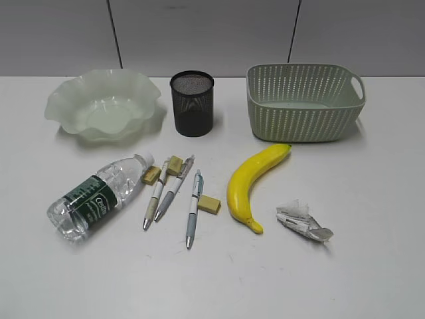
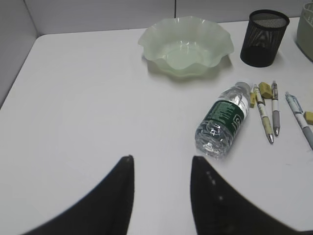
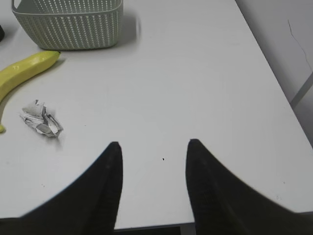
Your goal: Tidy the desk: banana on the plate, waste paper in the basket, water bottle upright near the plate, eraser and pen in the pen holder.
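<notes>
Exterior looks down frontally; wrist views overlap it at desk (image 1: pixel 372 266) ends.

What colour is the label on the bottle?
Dark green with white print, on the bottle; clearest in the exterior view.

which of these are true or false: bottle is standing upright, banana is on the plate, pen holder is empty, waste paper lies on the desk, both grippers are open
1. The water bottle stands upright. False: it lies on its side on the desk, cap toward the pens.
2. The banana is on the plate. False: it lies on the desk in front of the basket; the plate holds nothing.
3. The pen holder is empty. True as far as the views show: three pens and three erasers all lie on the desk.
4. The waste paper lies on the desk. True, just right of the banana.
5. The left gripper and right gripper are open. True, and neither holds anything.
</notes>
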Action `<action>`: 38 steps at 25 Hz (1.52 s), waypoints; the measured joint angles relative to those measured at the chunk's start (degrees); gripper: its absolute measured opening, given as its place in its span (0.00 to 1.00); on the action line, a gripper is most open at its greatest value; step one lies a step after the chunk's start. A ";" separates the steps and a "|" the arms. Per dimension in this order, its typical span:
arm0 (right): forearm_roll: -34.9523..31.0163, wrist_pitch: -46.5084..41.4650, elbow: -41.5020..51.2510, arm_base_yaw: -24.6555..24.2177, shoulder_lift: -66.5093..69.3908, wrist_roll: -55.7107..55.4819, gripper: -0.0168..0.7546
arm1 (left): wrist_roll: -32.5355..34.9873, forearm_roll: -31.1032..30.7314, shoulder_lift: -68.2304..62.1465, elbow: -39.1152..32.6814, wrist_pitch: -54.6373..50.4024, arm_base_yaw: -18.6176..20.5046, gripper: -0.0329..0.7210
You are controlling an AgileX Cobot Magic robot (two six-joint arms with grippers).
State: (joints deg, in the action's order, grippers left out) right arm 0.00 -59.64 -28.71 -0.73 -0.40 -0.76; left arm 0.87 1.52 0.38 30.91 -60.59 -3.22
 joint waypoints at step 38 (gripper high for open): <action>0.34 0.04 0.00 0.00 0.00 0.00 0.48 | 0.18 5.90 -3.93 3.39 10.11 -0.02 0.37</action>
State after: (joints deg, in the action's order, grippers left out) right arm 0.34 -59.60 -28.71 -0.73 -0.40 -0.76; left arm 1.05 7.41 -3.55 34.31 -50.48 -3.24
